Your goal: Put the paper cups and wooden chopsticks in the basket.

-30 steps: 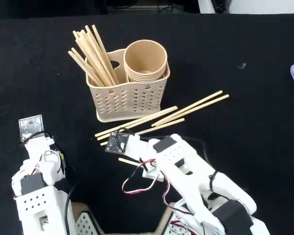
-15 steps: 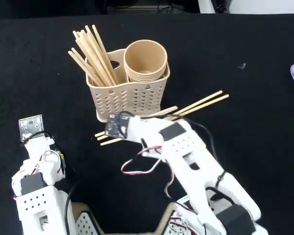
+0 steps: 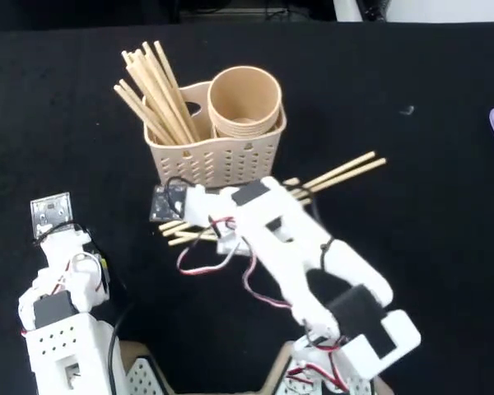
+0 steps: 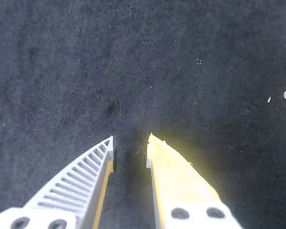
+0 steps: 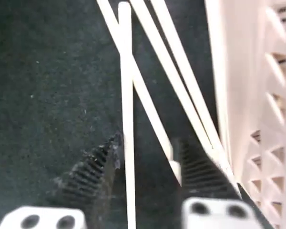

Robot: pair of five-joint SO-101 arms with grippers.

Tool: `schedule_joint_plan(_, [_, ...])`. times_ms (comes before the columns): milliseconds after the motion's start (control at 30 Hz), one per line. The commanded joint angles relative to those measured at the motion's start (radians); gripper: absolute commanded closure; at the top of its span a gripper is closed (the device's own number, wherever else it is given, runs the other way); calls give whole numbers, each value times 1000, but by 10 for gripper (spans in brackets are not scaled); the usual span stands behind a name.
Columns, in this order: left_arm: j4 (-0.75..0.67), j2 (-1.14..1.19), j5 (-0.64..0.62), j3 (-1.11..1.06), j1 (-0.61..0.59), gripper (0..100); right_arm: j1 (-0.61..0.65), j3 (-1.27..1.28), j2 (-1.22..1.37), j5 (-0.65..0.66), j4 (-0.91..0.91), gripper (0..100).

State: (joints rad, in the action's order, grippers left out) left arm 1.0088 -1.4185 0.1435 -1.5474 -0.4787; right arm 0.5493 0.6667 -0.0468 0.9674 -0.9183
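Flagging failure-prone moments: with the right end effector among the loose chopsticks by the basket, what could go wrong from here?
1. The open right end effector straddles several crossed loose chopsticks; closing could grab just one or pinch them askew, so some slip out.
2. The basket wall sits close beside it; lifting may nudge the basket, already loaded with paper cups.

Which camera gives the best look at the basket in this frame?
The high view: the whole basket shows, with stacked paper cups and leaning chopsticks inside. The right wrist view catches a strip of its perforated wall beside loose chopsticks. The left wrist view faces the black table.
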Motion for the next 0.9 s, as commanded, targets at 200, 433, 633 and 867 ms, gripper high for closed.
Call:
schedule_joint_plan(200, [-21, -11, -9, 10, -8, 873, 32, -47, 16, 11, 48, 808])
schedule_joint_plan(433, [-18, -11, -9, 10, -8, 873, 34, -79, 111, 11, 120, 808])
schedule_joint_plan(633, [-18, -11, -9, 10, -8, 873, 55, -124, 200, 9, 114, 811])
schedule_joint_plan(867, [-18, -11, -9, 10, -8, 873, 80, -131, 200, 6, -15, 986])
